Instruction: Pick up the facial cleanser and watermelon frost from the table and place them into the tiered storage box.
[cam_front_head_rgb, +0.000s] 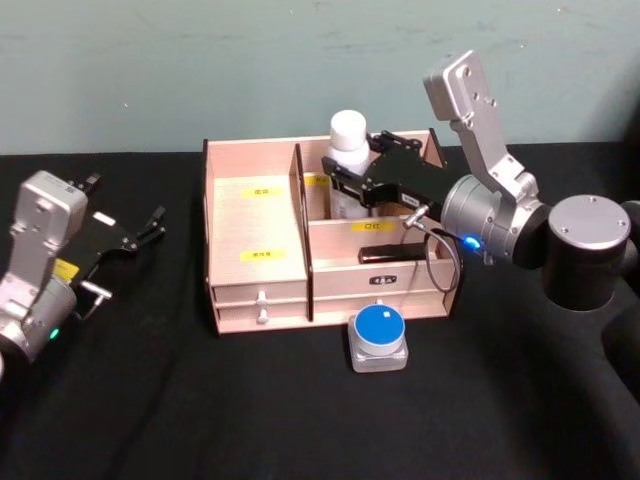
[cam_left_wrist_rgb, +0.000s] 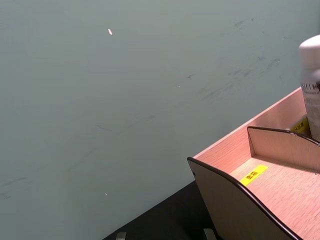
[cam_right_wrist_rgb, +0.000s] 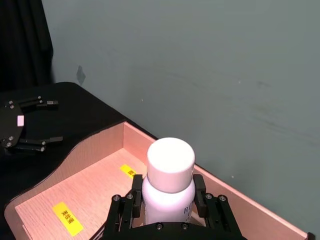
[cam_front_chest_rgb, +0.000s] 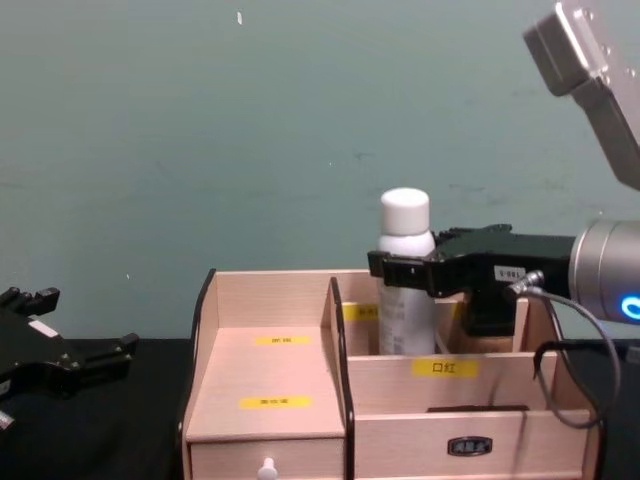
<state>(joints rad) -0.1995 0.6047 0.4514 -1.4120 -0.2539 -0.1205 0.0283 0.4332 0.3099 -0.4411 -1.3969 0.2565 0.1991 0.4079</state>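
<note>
Cleanser bottle (cam_front_head_rgb: 349, 135) gripped upright in the back right compartment of the tiered storage box (cam_front_head_rgb: 225, 225).

The right claw (cam_right_wrist_rgb: 167, 202) reaches in from the right and is closed on the white cleanser bottle just below its cap. That grip looks chosen to keep the bottle vertical so its base can go down between the partition and the side wall. Whether it already rests on the compartment floor I cannot tell. A squat blue-topped jar (cam_front_head_rgb: 379, 338), probably the watermelon frost, sits on the black table (cam_front_head_rgb: 200, 420) just in front of the box's drawers, not yet stowed. The left claw (cam_front_head_rgb: 135, 235) lies spread open and idle, well to the left of the box. Yellow labels mark the tiers. The middle-tier label (cam_front_chest_rgb: 443, 367) reads "口红", while the others and the bottle's grey lettering are too small to read.
</note>
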